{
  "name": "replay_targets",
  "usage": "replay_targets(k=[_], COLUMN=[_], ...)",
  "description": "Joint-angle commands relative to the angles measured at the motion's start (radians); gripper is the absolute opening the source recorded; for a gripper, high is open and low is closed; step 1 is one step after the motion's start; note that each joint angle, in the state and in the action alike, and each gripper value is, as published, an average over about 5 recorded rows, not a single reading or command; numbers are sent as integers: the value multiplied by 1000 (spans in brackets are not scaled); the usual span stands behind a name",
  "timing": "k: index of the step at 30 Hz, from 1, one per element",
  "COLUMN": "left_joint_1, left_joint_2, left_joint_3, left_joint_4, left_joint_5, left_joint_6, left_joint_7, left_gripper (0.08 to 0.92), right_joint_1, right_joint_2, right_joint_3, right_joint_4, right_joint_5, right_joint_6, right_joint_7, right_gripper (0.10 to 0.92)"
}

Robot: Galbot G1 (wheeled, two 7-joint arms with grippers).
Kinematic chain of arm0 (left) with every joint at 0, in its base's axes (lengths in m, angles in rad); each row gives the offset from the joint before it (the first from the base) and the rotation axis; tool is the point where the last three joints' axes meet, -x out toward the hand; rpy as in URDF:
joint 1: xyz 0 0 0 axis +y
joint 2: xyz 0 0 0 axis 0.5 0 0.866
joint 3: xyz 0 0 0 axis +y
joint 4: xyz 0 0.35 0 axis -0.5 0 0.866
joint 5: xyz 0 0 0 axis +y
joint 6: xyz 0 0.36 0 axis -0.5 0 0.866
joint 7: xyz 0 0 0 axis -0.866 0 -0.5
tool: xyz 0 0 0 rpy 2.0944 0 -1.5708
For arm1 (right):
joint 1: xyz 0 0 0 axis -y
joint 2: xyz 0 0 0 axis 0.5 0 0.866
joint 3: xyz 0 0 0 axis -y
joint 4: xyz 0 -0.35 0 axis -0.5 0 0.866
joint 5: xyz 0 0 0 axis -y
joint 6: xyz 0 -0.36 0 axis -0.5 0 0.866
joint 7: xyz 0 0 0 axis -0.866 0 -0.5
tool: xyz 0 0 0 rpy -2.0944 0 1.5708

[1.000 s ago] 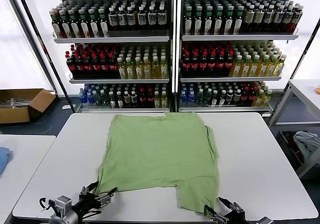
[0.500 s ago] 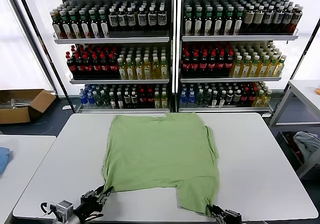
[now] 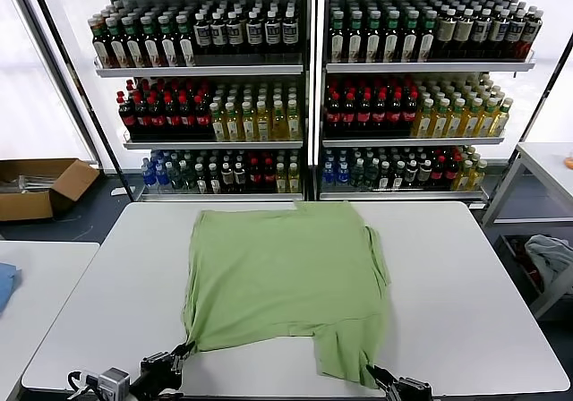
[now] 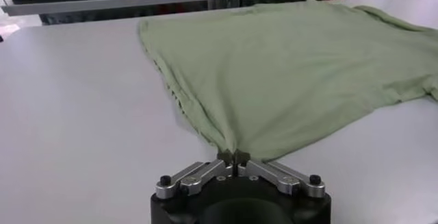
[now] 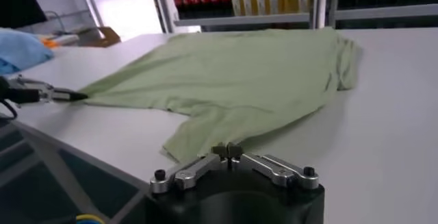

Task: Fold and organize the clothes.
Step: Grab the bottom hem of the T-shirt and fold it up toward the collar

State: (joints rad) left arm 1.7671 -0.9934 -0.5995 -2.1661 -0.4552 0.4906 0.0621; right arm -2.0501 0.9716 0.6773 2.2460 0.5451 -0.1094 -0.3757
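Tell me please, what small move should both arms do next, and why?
Probably keep hold of the left near corner and open the right gripper to grip its corner afresh. The left gripper is shut on one near corner of the shirt, the right gripper on the other, and the shirt lies spread flat on the table.

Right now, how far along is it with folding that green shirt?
Early on. Done: the green shirt lies spread back-up on the white table. In hand: the left gripper and right gripper have their jaws shut on its two near corners. Left: no fold shows yet, so all the folding and tidying remain.
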Motion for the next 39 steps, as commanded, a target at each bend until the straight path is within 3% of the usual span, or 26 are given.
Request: replay_targets(k=[1, 5, 12, 20, 28, 30, 39], left_joint_1=[143, 171, 116, 97, 103, 104, 98], left_joint_2=[-2, 6, 16, 20, 14, 13, 13], left_joint_3=[-58, -101, -82, -72, -73, -74, -67], left_joint_4=[-138, -147, -103, -92, -96, -99, -103], left_joint_5=[23, 14, 11, 9, 9, 9, 8], left_joint_6=[4, 0, 0, 0, -2, -2, 0], left_joint_7=[-6, -1, -1, 0, 1, 2, 1], left_gripper=[92, 92, 92, 92, 92, 92, 92], right_joint_1=[-180, -161, -39, 113, 210, 209, 144], right_joint_2=[1, 11, 28, 36, 36, 35, 31], right_joint_3=[82, 75, 40, -70, -221, -229, -198], right_joint_4=[35, 9, -11, -42, -63, -64, -49], right_joint_5=[49, 47, -130, -227, -259, -254, -210], right_joint_6=[136, 160, 46, -114, -200, -215, -192], right_joint_7=[-113, -101, 143, 259, 283, 283, 255], right_gripper=[105, 105, 147, 379, 586, 583, 348])
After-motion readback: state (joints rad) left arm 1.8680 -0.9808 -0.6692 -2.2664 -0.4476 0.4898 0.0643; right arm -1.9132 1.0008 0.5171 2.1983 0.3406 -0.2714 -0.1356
